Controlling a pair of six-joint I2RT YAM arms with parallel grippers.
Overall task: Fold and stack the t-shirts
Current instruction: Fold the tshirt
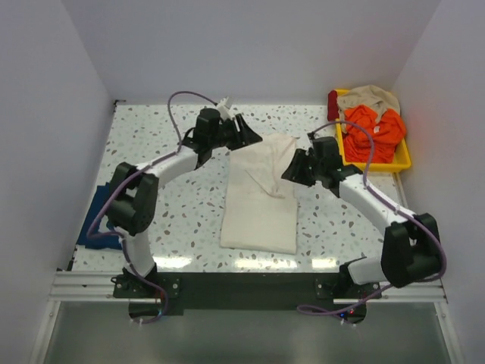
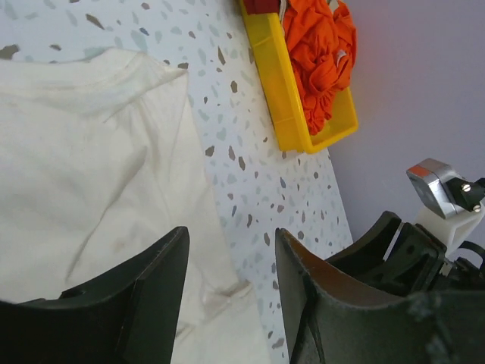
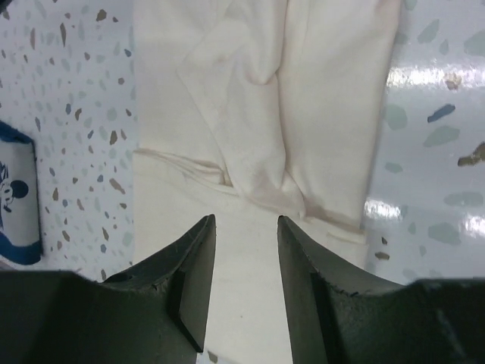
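The cream t-shirt (image 1: 261,193) lies folded into a long strip down the middle of the speckled table, its sleeves turned in. It fills the left of the left wrist view (image 2: 83,167) and the right wrist view (image 3: 288,98). My left gripper (image 1: 246,135) is open and empty above the shirt's far left corner. My right gripper (image 1: 292,168) is open and empty above the shirt's right edge. The navy t-shirt with a white print (image 1: 97,220) lies folded at the table's left edge and shows in the right wrist view (image 3: 15,201).
A yellow plastic tray (image 1: 400,161) at the far right corner holds orange and beige cloth (image 1: 375,125); it shows in the left wrist view (image 2: 280,91). White walls close in the table on three sides.
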